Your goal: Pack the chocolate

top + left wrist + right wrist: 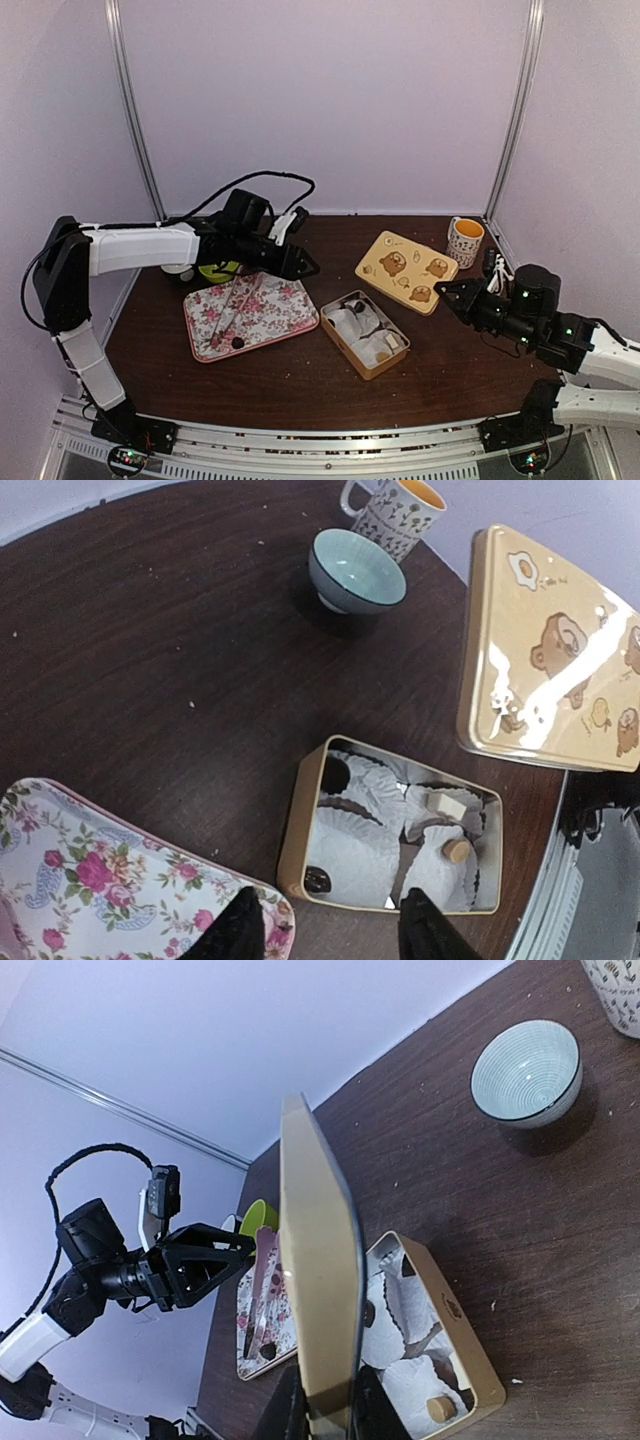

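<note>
Dark brown wooden tabletop (300,390) is carrying everything listed except the lid. Open gold rectangular tin (291,830) is sitting near the middle, lined with white crimped paper cups (352,852). The chocolate is lying mostly inside this tin: a dark brown lump (318,880) at one corner, a round tan lump (456,850) and a pale whitish block (445,803) towards the opposite side. One further dark lump (238,342) is resting on the pink floral rectangular tray (290,300), just left of the tin. Pink tongs (240,305) are lying slantwise across that tray. Left claw (302,264) is hovering above the tray's far right corner, its black fingers (238,932) spread apart with nothing between them. Right claw (452,294) is pinching the gold rectangular lid with cartoon bears (405,268) by its near right edge; the lid is hovering just right of the tin, clear of the tabletop. Pale blue-green ceramic bowl (357,572) and floral-patterned mug with orange inside (465,240) are standing close together beyond the lid. Lime-green bowl (222,270) is showing partly under the left arm.
</note>
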`<state>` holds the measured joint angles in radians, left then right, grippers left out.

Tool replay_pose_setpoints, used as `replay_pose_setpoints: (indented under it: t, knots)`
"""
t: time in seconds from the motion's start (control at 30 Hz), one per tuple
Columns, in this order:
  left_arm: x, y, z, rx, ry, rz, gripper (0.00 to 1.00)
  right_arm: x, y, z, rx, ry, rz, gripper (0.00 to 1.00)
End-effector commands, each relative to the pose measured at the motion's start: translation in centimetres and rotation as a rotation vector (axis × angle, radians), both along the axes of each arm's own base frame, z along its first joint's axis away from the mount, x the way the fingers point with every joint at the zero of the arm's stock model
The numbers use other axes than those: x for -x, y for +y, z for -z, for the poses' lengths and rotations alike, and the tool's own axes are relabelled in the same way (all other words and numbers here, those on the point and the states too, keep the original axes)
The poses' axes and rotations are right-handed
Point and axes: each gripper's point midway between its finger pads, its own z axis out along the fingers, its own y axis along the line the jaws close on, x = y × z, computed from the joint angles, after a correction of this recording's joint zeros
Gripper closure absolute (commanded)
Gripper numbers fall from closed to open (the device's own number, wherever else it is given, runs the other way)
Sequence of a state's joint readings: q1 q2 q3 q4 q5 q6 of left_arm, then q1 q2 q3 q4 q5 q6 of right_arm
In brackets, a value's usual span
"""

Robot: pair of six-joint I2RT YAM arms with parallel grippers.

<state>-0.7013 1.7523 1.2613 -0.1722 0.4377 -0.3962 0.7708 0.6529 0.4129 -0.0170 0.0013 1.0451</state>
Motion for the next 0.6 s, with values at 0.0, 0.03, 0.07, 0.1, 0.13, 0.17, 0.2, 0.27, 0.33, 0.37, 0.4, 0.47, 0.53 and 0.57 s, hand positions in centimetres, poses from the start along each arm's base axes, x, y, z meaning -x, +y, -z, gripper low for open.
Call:
replay_pose_setpoints:
  t: [0.0,0.03,0.07,0.1,0.13,0.17,0.2,0.27,0.33,0.37,0.4,0.47,0.53,0.57]
  knots:
    - [-0.8,-1.1,1.2,-0.125,-0.053,-0.018,0.59,0.5,-3.8,0.1,0.264,-0.012,0.075,0.94]
    - [-1.1,-1.3,2.0,-0.162,-0.058,-0.026,0.6,0.8,-4.4,0.2,0.289,-0.01,0.079,0.94]
    - [-1.3,-1.5,2.6,-0.188,-0.059,-0.03,0.61,1.1,-4.8,0.0,0.306,-0.013,0.081,0.94]
    - [-1.5,-1.7,3.0,-0.202,-0.057,-0.031,0.61,1.3,-5.3,-0.1,0.322,-0.015,0.086,0.94]
    - [-1.9,-2.1,3.3,-0.211,-0.055,-0.033,0.61,1.6,-5.7,-0.1,0.337,-0.014,0.089,0.94]
    - [-2.1,-2.1,4.0,-0.226,-0.046,-0.038,0.62,1.8,-6.0,-0.3,0.345,-0.017,0.09,0.94]
    - [-2.6,-2.5,4.3,-0.23,-0.045,-0.044,0.62,1.9,-6.2,-0.4,0.348,-0.02,0.089,0.94]
    - [-3.4,-2.7,5.2,-0.265,-0.036,-0.065,0.65,2.1,-6.4,-0.6,0.346,-0.031,0.092,0.93]
    - [-4.1,-2.8,6.4,-0.319,-0.022,-0.079,0.71,2.2,-6.5,-0.8,0.339,-0.041,0.092,0.93]
    - [-4.4,-2.9,7.0,-0.347,-0.015,-0.08,0.74,2.2,-6.4,-0.8,0.339,-0.041,0.091,0.93]
    - [-4.5,-3.0,7.7,-0.376,-0.003,-0.08,0.77,2.2,-6.3,-0.8,0.339,-0.041,0.087,0.93]
    - [-4.3,-3.4,8.8,-0.414,0.021,-0.06,0.82,2.2,-6.1,-0.6,0.343,-0.038,0.075,0.93]
    - [-4.1,-3.8,9.7,-0.44,0.036,-0.05,0.84,2.2,-5.9,-0.6,0.345,-0.039,0.064,0.92]
    - [-4.0,-3.9,10.2,-0.449,0.043,-0.045,0.85,2.2,-5.8,-0.5,0.347,-0.037,0.062,0.92]
